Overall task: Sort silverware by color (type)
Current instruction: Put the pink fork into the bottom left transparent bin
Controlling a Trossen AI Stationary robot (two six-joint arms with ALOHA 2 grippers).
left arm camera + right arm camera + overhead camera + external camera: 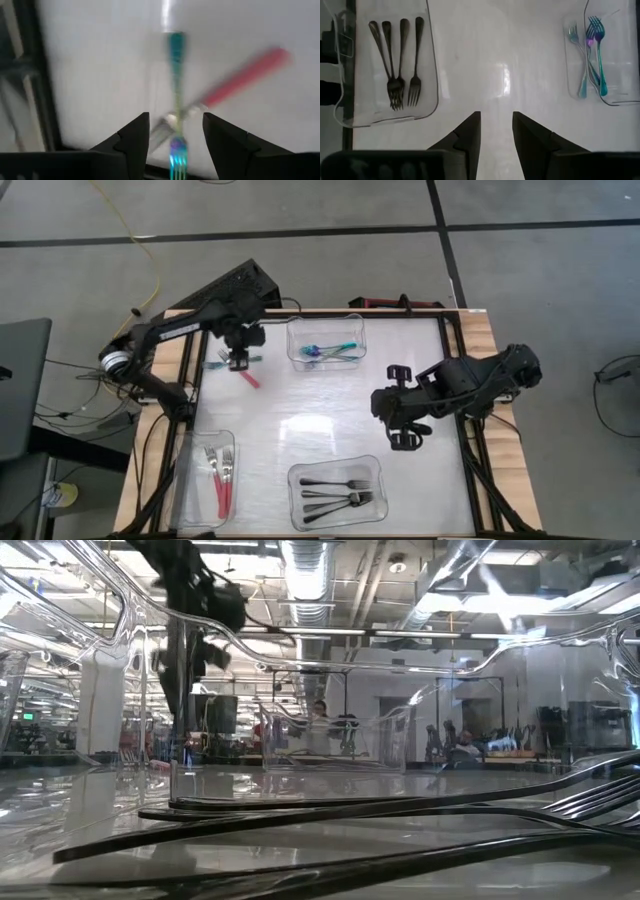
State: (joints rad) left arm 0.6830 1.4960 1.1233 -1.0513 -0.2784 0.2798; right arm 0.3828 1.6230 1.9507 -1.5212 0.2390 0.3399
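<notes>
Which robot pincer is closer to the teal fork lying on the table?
The left one. The left pincer hangs right over the teal fork, which crosses a red fork. The right pincer waits far across the table, open and empty.

Both arms are dark, nearly black, chunky jointed segments with boxy housings at the joints. The left arm (pixel 190 325) has a long slim link and a silver-white round cap at its elbow around 9 o'clock. The right arm (pixel 470 380) looks bulkier, with blocky black wrist parts. The fingers (pixel 465 137) are matte black wedges tapering to blunt tips, same on the left ones (pixel 132 135).
</notes>
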